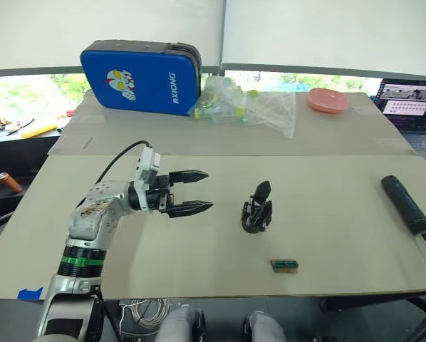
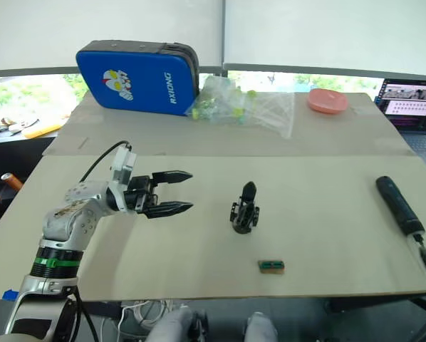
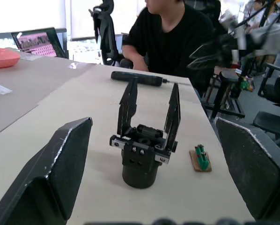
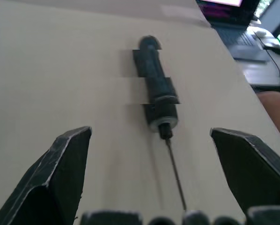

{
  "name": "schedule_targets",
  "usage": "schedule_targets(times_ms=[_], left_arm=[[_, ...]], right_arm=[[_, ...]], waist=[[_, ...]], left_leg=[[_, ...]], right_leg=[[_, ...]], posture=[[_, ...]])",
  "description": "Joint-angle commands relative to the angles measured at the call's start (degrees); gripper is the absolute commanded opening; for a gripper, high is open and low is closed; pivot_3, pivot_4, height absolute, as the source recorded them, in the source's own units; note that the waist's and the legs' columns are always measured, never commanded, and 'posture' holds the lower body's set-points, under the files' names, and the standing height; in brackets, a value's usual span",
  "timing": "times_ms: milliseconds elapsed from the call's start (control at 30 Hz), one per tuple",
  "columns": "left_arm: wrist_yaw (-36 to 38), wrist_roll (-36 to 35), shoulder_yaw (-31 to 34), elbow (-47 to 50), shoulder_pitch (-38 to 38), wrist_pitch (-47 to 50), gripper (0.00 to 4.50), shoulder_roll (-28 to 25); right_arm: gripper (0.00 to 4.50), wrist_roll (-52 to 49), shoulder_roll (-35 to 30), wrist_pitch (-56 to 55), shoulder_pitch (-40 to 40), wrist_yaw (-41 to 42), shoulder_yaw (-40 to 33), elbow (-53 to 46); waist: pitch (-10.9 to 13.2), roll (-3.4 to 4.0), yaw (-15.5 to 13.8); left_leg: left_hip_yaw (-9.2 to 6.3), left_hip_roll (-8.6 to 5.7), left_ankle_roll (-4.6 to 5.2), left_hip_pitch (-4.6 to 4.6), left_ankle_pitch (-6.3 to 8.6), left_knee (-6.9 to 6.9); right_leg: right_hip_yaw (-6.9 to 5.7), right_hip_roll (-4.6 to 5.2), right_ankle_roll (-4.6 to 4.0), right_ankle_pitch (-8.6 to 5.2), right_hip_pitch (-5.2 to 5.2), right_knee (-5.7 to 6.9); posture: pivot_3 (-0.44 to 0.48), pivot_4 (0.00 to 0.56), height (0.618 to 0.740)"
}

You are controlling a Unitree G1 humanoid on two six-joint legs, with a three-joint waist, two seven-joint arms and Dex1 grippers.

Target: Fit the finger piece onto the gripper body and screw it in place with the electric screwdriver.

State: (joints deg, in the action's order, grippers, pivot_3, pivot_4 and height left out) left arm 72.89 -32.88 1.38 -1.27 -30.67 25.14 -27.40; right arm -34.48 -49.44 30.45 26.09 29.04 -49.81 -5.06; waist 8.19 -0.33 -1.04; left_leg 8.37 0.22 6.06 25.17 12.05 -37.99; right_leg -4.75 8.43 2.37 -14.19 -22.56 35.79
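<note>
The gripper body [image 1: 256, 209] stands upright near the middle of the table [image 1: 199, 263], and two black pointed fingers [image 3: 128, 105] rise from its round base. Whether one of them is the finger piece I cannot tell. My left gripper [image 1: 208, 190] hovers open a short way to its left, pointing at it, with nothing between its fingers. The electric screwdriver [image 1: 407, 204] lies flat near the table's right edge. In the right wrist view its thin bit [image 4: 175, 173] points back toward my right gripper [image 4: 151, 132], which is wide open with a finger on either side, not touching.
A small green part on a brown card [image 1: 284, 265] lies in front of the gripper body. At the back are a blue case [image 1: 142, 77], a clear plastic bag [image 1: 248, 107], a pink plate [image 1: 328, 100] and a laptop [image 1: 407, 103]. A seated person [image 3: 173, 37] is beyond the table's right side.
</note>
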Motion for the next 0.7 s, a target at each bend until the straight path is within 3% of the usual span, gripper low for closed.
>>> schedule_targets(times_ms=[33,133,400,700], left_arm=[[-1.85,-1.33,0.53,1.81,-2.12,0.15,4.45,0.76],[-2.95,-2.01,0.84,2.68,-2.34,0.96,4.45,0.85],[-3.5,-2.7,0.72,3.99,-2.7,2.0,4.45,-0.36],[-1.91,-3.71,0.62,4.96,-3.72,3.81,4.45,-3.6]], right_arm=[[4.5,6.31,-5.97,-4.17,-12.42,0.6,6.23,18.92],[4.5,9.59,-8.66,-8.0,-23.2,5.78,12.99,31.64],[4.5,18.71,-11.42,-16.23,-44.5,11.32,24.52,60.4],[4.5,24.32,-9.79,-21.79,-53.89,16.27,31.13,72.25]], waist=[[0.02,0.0,0.07],[0.05,0.2,0.37],[0.07,0.27,0.48],[0.07,0.28,1.32]], left_leg=[[0.01,-0.02,0.01,0.02,0.0,-0.01],[0.13,-0.22,0.66,0.02,-0.21,-0.06],[0.14,-0.29,0.76,0.02,-0.25,-0.13],[0.13,-0.27,0.71,0.02,-0.23,-0.16]], right_leg=[[-0.02,0.0,0.0,0.0,0.16,0.0],[-0.28,-0.05,0.19,0.04,0.26,0.05],[-0.4,-0.02,0.39,0.08,0.37,0.11],[-0.45,0.0,0.4,0.09,0.39,0.1]], posture=[[0.0,0.15,0.74],[0.0,0.15,0.74],[0.0,0.15,0.74],[0.0,0.15,0.74]])
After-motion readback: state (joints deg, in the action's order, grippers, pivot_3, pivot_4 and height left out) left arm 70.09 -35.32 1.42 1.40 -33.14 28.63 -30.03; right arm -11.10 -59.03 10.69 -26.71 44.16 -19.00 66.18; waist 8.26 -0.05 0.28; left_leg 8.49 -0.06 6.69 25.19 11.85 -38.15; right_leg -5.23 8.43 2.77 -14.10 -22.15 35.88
